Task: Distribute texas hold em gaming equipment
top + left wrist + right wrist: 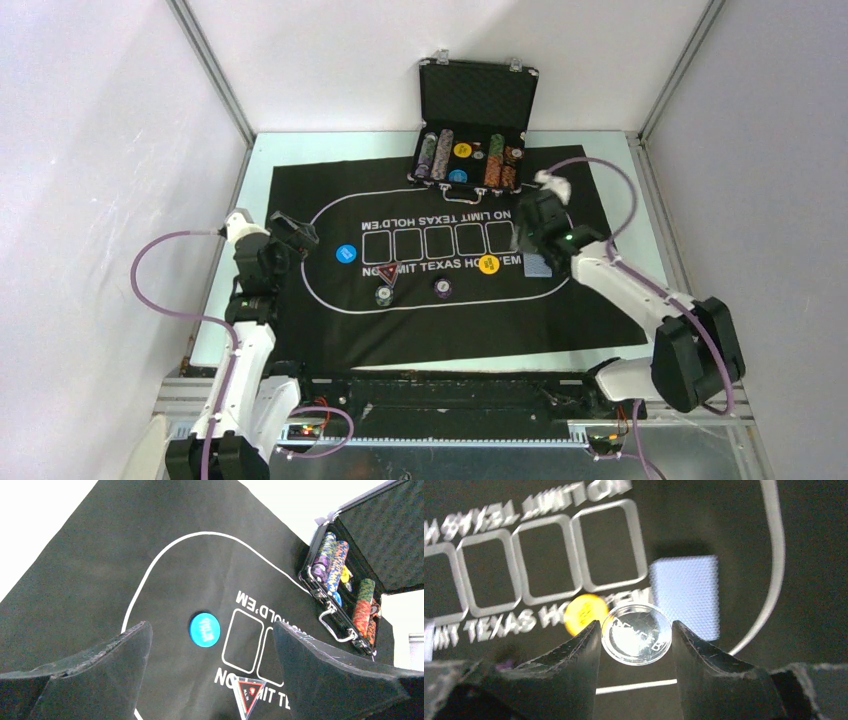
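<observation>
– While that right gripper hangs over the right end of the mat, what is it holding?

– A clear round button, pinched by its rim with a finger tight on either side. I'd guess it's held by the edge so the flat face stays down and it can be laid flat on the felt.

– And what's under it?

– A blue-backed card lies face-down inside the white oval, just past the last printed box. The yellow button sits on the lettering beside it. The clear one looks meant for that same end, though I can't say which spot.

– The left arm looks idle.

– The left gripper has its jaws spread wide with nothing between them. It hovers over the left curve of the oval, where the blue button rests on the felt. Each arm seems to serve its own half, which would explain why it waits there out of the way.

– Where's everything else?

– A dark chip and a purple chip sit near the oval's near line, with a red triangular marker just beside the dark one. The stacked chips are in rows in the open case at the mat's far edge, so plenty is not yet dealt out
</observation>
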You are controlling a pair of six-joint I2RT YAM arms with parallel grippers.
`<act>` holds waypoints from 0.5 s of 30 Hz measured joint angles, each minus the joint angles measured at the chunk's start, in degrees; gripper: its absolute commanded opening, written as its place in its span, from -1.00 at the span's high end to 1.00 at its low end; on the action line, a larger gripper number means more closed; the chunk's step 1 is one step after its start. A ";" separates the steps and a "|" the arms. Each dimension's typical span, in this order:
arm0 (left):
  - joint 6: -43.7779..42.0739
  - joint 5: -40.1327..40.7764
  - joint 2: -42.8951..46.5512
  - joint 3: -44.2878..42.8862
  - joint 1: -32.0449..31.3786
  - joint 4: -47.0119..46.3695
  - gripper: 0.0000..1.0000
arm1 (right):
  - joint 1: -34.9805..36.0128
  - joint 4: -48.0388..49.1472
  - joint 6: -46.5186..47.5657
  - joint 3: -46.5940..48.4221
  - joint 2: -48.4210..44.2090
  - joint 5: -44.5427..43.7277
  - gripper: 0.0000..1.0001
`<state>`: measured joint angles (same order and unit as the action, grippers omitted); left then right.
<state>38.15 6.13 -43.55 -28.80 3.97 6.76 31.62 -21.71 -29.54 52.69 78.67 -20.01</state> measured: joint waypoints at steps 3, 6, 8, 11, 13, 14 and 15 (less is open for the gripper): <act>0.00 -0.28 -0.35 0.00 0.00 0.00 -0.97 | -10.60 0.13 -0.74 -0.90 -1.88 -0.13 0.49; 0.00 -0.33 -0.66 -0.02 0.00 0.02 -0.97 | -20.17 0.87 -1.01 -1.44 -1.64 0.26 0.47; 0.00 -0.39 -0.85 -0.02 0.00 0.02 -0.97 | -25.90 1.55 -1.11 -1.44 -0.61 0.87 0.48; 0.00 -0.50 -1.11 -0.02 0.00 0.02 -0.97 | -33.51 3.58 -1.14 -0.46 4.24 2.45 0.48; 0.00 -0.79 -1.27 -0.02 0.00 0.02 -0.97 | -36.96 4.50 -1.09 0.79 8.81 2.93 0.44; -0.02 -0.90 -1.33 -0.02 0.00 -0.02 -0.97 | -38.01 4.59 -1.07 1.64 11.21 3.32 0.43; -0.02 -1.11 -1.36 -0.02 0.00 -0.02 -0.97 | -38.66 4.76 -1.03 2.51 13.57 3.61 0.43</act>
<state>38.13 5.02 -44.91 -28.82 3.97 6.74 -7.05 -16.95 -30.57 55.20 92.25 -16.40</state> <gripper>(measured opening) 0.985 0.526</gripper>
